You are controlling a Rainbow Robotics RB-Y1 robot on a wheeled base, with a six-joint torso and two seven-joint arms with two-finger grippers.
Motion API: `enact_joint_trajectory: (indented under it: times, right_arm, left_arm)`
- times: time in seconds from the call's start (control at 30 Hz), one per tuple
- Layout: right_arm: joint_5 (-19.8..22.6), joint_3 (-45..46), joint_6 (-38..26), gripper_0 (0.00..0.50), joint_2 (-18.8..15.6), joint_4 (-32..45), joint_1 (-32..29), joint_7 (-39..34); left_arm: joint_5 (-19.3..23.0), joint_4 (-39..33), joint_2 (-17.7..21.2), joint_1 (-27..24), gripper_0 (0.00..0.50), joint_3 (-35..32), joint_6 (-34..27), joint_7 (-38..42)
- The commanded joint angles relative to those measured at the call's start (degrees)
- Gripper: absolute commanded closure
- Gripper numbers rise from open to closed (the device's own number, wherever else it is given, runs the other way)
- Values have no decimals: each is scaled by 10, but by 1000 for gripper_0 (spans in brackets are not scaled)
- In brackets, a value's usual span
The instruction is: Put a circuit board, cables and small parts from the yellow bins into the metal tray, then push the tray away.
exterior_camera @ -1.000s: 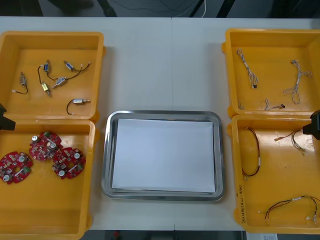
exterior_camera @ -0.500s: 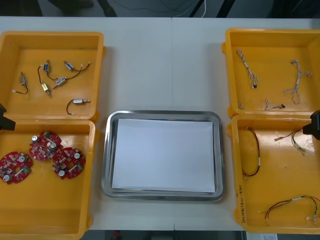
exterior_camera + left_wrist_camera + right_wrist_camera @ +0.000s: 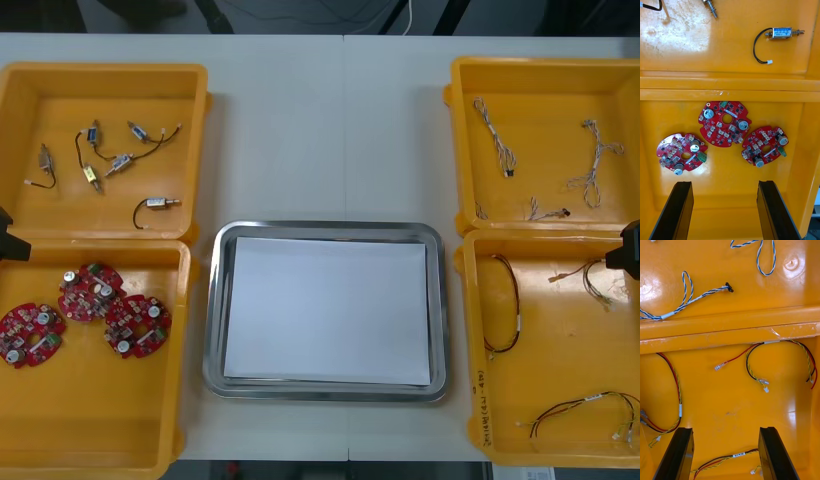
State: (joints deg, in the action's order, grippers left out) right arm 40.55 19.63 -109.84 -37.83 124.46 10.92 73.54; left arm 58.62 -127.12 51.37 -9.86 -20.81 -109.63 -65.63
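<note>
One metal tray lies lengthwise left-to-right between yellow bins.

I see an electronics workshop bench: a light table carrying yellow bins sorted by kind, round red circuit boards, cables, small metal parts, and a metal tray, white inside, between them.

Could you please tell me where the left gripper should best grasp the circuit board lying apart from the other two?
Probably straight down from above, closing on opposite rim edges of that circuit board: it lies flat in the yellow bin, bare floor all around. The open left gripper hovers nearby.
</note>
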Motion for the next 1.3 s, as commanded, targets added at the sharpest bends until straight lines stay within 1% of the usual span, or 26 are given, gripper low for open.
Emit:
enact_joint_trajectory:
  times: [0.03,1.3]
  right_arm:
    - [2,16,-2,0,-20,2,8,-9]
    - [2,16,-2,0,-20,2,8,-9]
  left_arm:
    - [4,-14,11,9,0,-17,-4,-47]
    - [4,-14,11,9,0,-17,-4,-47]
